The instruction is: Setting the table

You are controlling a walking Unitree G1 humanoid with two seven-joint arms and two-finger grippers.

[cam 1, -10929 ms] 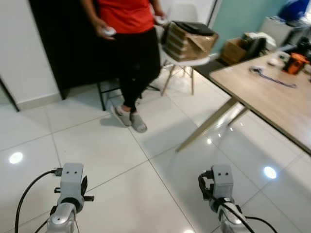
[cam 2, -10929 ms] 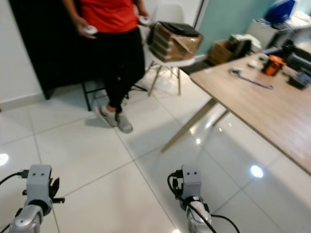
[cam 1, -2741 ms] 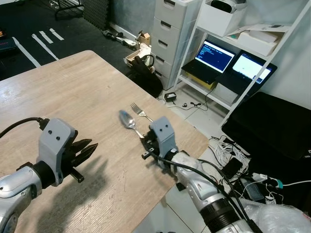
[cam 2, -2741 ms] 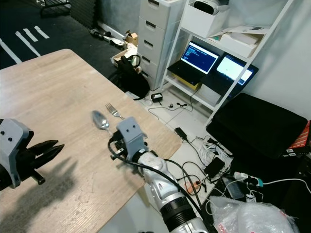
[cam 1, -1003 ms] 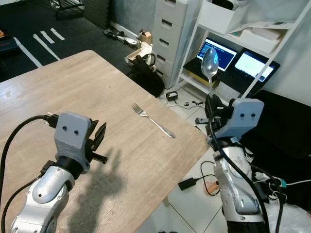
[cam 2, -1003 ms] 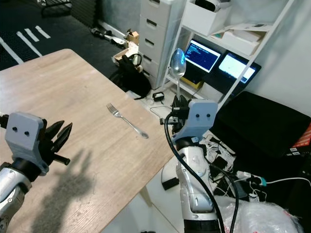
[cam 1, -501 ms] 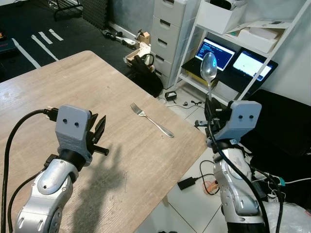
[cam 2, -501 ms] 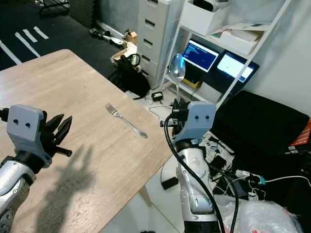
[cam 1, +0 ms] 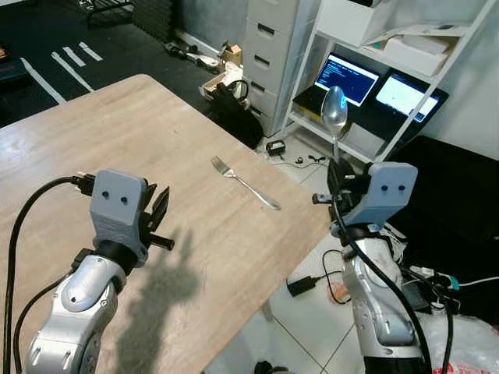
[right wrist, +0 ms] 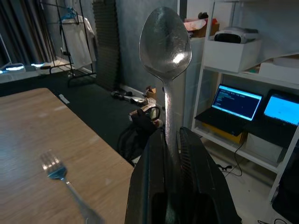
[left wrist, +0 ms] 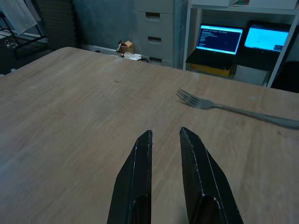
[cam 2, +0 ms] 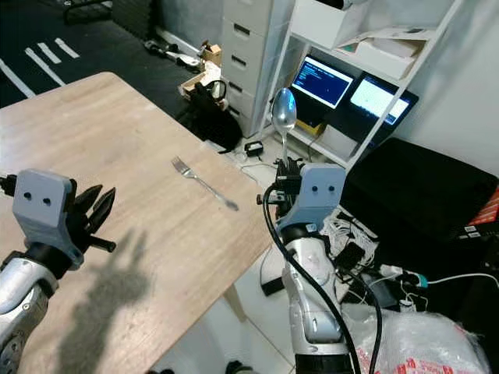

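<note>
Steel spoon (right wrist: 165,51) upright in R claw (right wrist: 170,154)

A light wooden counter (cam 1: 93,132) stands on a dark floor with white stripes (cam 1: 58,70). Behind it are a grey drawer unit (cam 1: 269,39) and a white shelf rack (cam 1: 390,78) holding two lit laptops (cam 1: 347,78). Cables (cam 1: 312,280) lie on white tiles.

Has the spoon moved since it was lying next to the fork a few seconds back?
Yes. The spoon has left the table; the right gripper now holds it upright off the table's edge, while the fork lies where it was.
</note>
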